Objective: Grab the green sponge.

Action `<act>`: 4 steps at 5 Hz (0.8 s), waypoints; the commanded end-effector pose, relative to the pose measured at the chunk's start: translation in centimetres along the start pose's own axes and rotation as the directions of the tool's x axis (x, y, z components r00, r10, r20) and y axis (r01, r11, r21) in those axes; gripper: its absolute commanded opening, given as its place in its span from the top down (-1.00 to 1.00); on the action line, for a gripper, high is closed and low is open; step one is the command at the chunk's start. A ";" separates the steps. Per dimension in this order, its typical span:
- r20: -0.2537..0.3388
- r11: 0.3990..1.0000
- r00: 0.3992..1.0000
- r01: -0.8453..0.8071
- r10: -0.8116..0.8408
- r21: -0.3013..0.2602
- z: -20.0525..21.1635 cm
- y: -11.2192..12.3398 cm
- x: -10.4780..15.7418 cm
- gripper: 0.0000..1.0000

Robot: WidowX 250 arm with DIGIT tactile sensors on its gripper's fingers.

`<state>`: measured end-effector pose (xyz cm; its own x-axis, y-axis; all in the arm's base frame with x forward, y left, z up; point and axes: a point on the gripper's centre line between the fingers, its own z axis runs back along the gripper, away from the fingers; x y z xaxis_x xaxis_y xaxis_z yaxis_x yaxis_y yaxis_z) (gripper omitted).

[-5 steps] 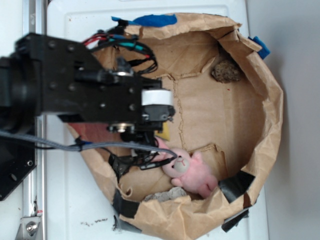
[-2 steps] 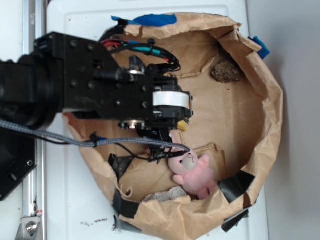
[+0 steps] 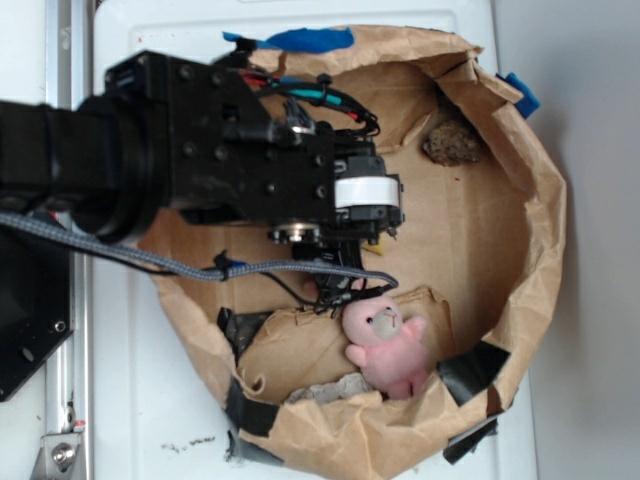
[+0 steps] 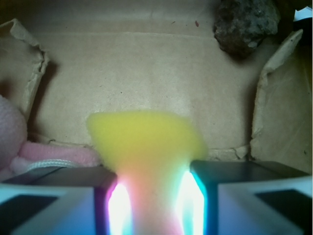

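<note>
Sponge [image 4: 146,147] pinched between the two fingers [image 4: 63,205] of the end effector [image 4: 154,205], yellow foam squeezed narrow at the grip and flaring wide beyond it; green layer not discernible in the wrist view. In the exterior view, only a small yellow corner [image 3: 377,249] showing below the black arm [image 3: 200,165], over the middle of the cardboard floor. Whether sponge is clear of the floor cannot be told. Bunny [image 3: 386,345], pink, lying near the lower wall of the paper enclosure [image 3: 545,220], just beside the arm's cables [image 3: 290,275]; also seen at the left edge of the wrist view [image 4: 14,142]. Brown lump [image 3: 454,143] in the far corner, well apart from the end effector. Grey lump [image 3: 325,390] at the lower wall, partly hidden by paper. Enclosure resting on white worktop [image 3: 150,400].
</note>
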<state>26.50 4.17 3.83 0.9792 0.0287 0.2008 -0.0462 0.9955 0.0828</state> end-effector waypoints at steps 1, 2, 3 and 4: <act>0.000 0.992 0.994 -0.113 0.114 -0.054 4.5 1.2 1.6 1.00; -0.015 0.984 0.987 -0.159 0.158 -0.084 7.7 1.2 1.2 1.00; -0.012 0.979 0.984 -0.179 0.179 -0.096 12.0 -0.1 1.3 1.00; -0.020 0.976 0.983 -0.186 0.185 -0.113 13.3 -0.8 0.8 1.00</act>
<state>24.01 2.14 15.19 0.9683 0.2134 0.1298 -0.2070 0.9764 -0.0610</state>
